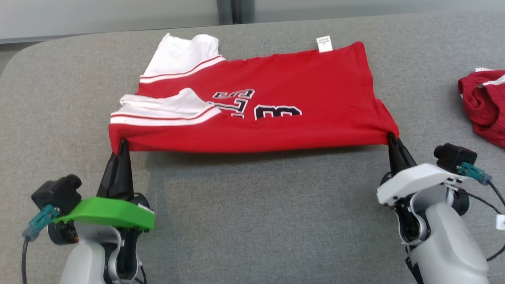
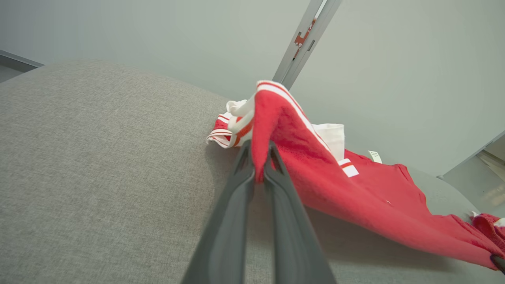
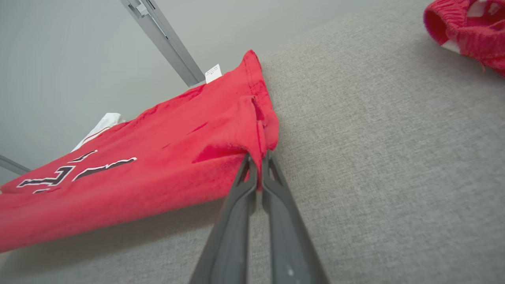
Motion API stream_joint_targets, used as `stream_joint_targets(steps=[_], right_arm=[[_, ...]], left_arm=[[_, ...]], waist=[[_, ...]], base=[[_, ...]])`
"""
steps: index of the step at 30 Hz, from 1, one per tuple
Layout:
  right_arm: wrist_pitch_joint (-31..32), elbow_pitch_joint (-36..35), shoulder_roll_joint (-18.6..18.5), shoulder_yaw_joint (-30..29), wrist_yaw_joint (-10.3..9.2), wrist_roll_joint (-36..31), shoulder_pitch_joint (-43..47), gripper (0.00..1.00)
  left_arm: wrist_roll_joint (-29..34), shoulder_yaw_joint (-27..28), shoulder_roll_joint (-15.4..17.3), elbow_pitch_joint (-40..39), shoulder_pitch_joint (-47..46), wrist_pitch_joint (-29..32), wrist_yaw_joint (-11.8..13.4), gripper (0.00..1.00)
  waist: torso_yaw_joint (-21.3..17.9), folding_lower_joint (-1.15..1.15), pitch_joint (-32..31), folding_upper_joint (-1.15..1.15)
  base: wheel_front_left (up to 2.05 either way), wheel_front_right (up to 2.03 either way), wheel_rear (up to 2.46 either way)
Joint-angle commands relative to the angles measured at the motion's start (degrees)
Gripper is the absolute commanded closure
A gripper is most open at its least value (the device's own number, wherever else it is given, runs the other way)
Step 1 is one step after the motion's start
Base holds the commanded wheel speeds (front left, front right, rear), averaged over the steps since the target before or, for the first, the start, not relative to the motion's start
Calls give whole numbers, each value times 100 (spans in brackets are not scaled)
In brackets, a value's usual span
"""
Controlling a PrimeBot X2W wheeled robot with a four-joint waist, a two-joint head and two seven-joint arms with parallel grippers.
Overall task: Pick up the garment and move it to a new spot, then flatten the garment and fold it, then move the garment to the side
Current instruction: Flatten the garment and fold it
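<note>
A red jersey (image 1: pixel 276 90) with white striped sleeves and black-and-white lettering lies spread on the grey table (image 1: pixel 252 205). Its near edge is lifted off the surface and stretched taut between both grippers. My left gripper (image 1: pixel 123 142) is shut on the jersey's near left corner; the left wrist view has red cloth (image 2: pixel 276 118) pinched at the left gripper (image 2: pixel 258 152). My right gripper (image 1: pixel 391 137) is shut on the near right corner, and in the right wrist view the jersey (image 3: pixel 158 165) folds up at the right gripper (image 3: pixel 258 157).
A second crumpled red garment (image 1: pixel 483 104) lies at the table's right edge, seen also as the red garment (image 3: pixel 469 27) in the right wrist view. A white care tag (image 1: pixel 324 43) sticks out at the jersey's far hem. A wall with a metal post (image 2: pixel 305 35) stands behind the table.
</note>
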Motion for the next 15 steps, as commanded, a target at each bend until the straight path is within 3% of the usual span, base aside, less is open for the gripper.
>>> stream_joint_targets(steps=[1, 10, 15], right_arm=[[155, -307, -34, -30, -1, 75, 242, 100], [1702, -3063, -114, -226, -1, 271, 2118, 100], [2194, -3930, -56, -321, 0, 328, 2898, 100]], left_arm=[[-71, 21, 88, -146, 203, 58, -31, 100], [-300, 129, 264, -1446, 1464, 610, 187, 100], [-435, 7, 191, -1806, 2125, 950, 367, 100]], waist=[[-41, 0, -60, 0], [-166, 0, -191, 0], [-230, 0, -199, 0]], base=[[0, 0, 0], [0, 0, 0], [0, 0, 0]])
